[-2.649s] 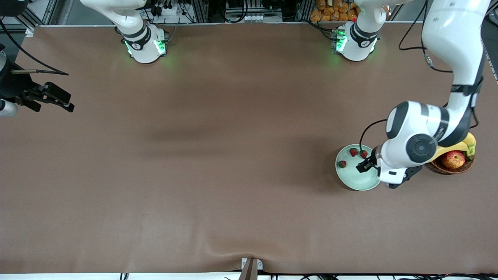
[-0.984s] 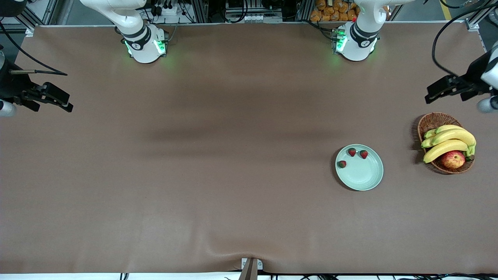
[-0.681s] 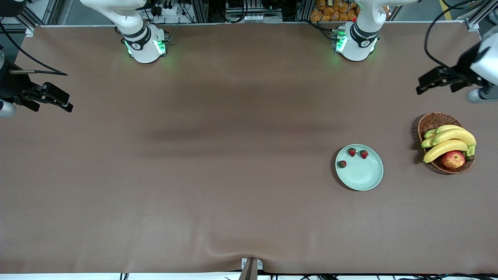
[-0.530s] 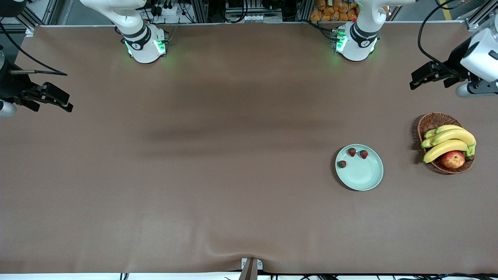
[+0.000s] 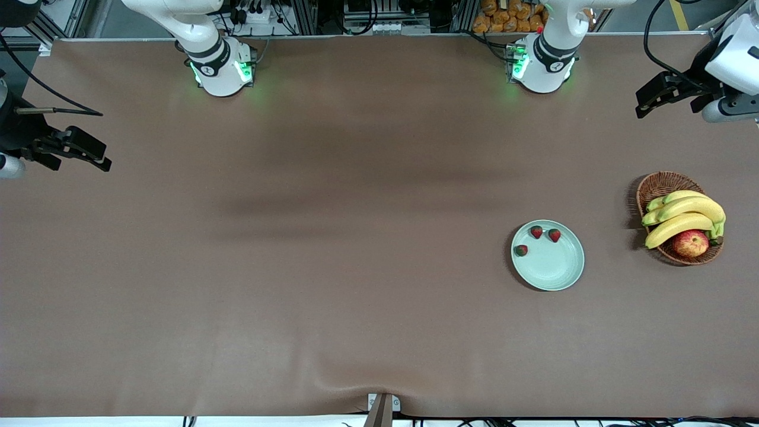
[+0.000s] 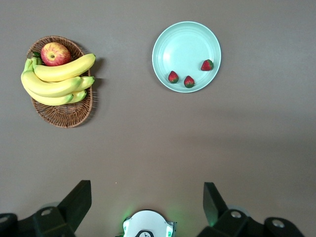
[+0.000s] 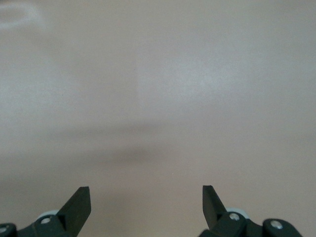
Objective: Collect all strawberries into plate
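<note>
Three small red strawberries (image 5: pixel 536 232) (image 5: pixel 554 235) (image 5: pixel 520 250) lie inside the pale mint-green plate (image 5: pixel 554 270), near its rim on the side toward the robots' bases; the left wrist view shows the strawberries (image 6: pixel 189 81) in the plate (image 6: pixel 182 47) too. My left gripper (image 5: pixel 644 104) hangs open and empty high over the table's end on the left arm's side, well away from the plate. In the left wrist view the left gripper (image 6: pixel 146 197) has its jaws wide apart. My right gripper (image 5: pixel 102 161) waits open over the right arm's end of the table; the right gripper (image 7: pixel 146 197) sees only bare table.
A brown wicker basket (image 5: pixel 658 185) with bananas (image 5: pixel 682 216) and a red-yellow apple (image 5: pixel 690 243) stands beside the plate, toward the left arm's end. The basket (image 6: pixel 61 111) also shows in the left wrist view. The brown table mat (image 5: pixel 332 267) stretches between the arms.
My left arm has lifted away from the plate and swung out to the table's end, then drifted up toward the bases. The strawberries, plate and right arm have stayed put.
</note>
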Controlling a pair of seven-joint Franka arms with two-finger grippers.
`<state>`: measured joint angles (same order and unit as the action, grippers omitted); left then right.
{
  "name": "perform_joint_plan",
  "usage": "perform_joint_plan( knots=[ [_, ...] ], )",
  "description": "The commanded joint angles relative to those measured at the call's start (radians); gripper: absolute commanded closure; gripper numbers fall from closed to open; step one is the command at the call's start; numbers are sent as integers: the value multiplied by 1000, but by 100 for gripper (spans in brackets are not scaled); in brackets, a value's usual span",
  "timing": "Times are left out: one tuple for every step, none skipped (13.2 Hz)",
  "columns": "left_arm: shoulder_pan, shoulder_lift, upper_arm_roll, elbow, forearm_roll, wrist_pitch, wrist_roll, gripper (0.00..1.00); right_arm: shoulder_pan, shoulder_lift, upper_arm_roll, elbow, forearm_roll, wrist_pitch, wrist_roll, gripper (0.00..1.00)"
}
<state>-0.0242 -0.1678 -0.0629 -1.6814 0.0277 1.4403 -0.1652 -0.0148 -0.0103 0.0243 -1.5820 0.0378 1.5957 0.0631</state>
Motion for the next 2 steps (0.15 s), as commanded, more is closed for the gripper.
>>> perform_joint_plan(
  knots=[
    [13,16,6,43,-21,-12,1,0,4,6,-4,10,-13,-10,-11,0],
    [13,19,14,43,-43,-12,1,0,3,6,-4,10,-13,-10,-11,0]
  ],
)
